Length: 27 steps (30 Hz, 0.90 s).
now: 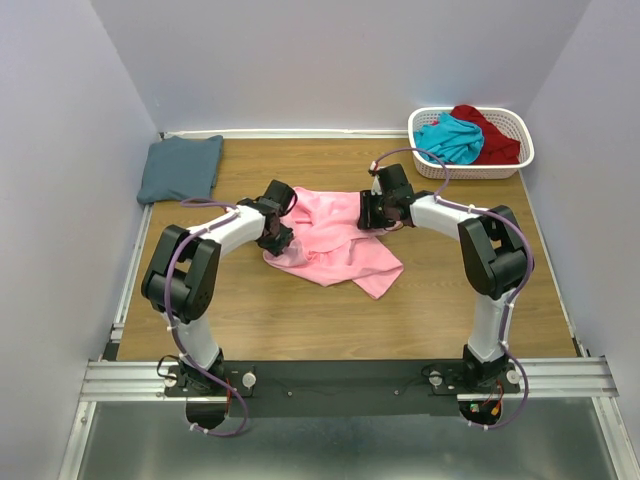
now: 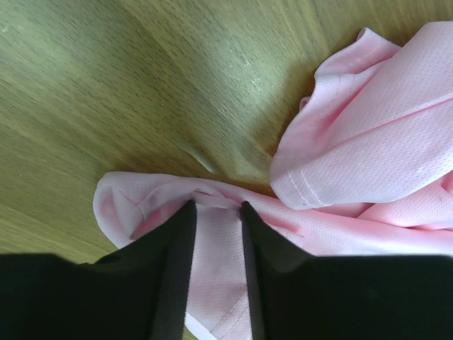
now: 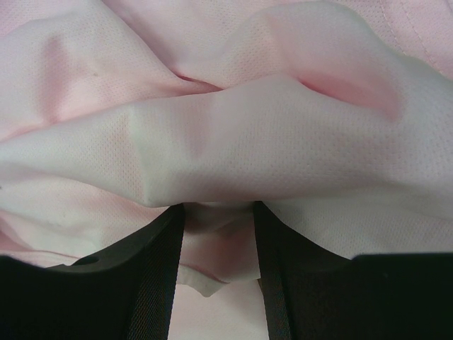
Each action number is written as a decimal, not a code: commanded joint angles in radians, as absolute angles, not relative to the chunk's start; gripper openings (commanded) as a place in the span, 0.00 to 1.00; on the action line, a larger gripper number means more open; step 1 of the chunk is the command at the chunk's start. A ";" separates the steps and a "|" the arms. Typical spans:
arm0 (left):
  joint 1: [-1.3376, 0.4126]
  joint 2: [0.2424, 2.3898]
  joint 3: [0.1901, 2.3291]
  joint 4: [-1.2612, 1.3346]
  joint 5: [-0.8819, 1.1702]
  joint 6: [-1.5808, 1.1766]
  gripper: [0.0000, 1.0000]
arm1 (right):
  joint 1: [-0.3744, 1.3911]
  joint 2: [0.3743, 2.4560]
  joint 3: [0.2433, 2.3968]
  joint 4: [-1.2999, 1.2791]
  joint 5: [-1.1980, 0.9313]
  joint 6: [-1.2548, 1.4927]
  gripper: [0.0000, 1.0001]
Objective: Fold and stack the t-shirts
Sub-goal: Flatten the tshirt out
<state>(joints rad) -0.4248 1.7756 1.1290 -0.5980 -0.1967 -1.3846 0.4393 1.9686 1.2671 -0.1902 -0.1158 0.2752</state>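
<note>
Desk (image 1: 300,310) of wood-grain laminate, smooth, with a soft sheen where light falls. Pink t-shirt (image 1: 335,245) of fine mesh-knit cloth, matt, with stitched hems. Slate blue-grey t-shirt (image 1: 180,168), teal t-shirt (image 1: 452,138) and dark red t-shirt (image 1: 495,135) of soft matt cloth. Basket (image 1: 470,168) of white slotted plastic, faintly glossy. Left pincer (image 2: 216,205) and right pincer (image 3: 218,209) have smooth, matt black fingers that look like plastic. Rail (image 1: 350,375) at the near edge is grooved, silvery metal with a dull finish.
</note>
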 commanded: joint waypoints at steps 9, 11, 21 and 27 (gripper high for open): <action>-0.413 1.698 1.121 -0.632 -0.222 -1.358 0.03 | 0.437 1.948 1.247 -0.175 -0.065 0.253 0.52; -0.410 1.648 1.130 -0.647 -0.253 -1.320 0.00 | 0.437 1.951 1.256 -0.175 -0.026 0.253 0.52; -0.374 1.283 0.957 -0.660 -0.278 -1.140 0.00 | 0.348 2.063 1.446 -0.189 -0.006 0.275 0.52; -0.370 1.072 0.819 -0.652 -0.170 -1.072 0.00 | 0.302 2.135 1.624 -0.259 0.047 0.278 0.52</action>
<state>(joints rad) -0.3737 1.1332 0.8795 -0.6319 -0.2226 -1.1389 0.3229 2.0991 1.5272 -0.2062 -0.0189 0.2749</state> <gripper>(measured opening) 0.007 0.521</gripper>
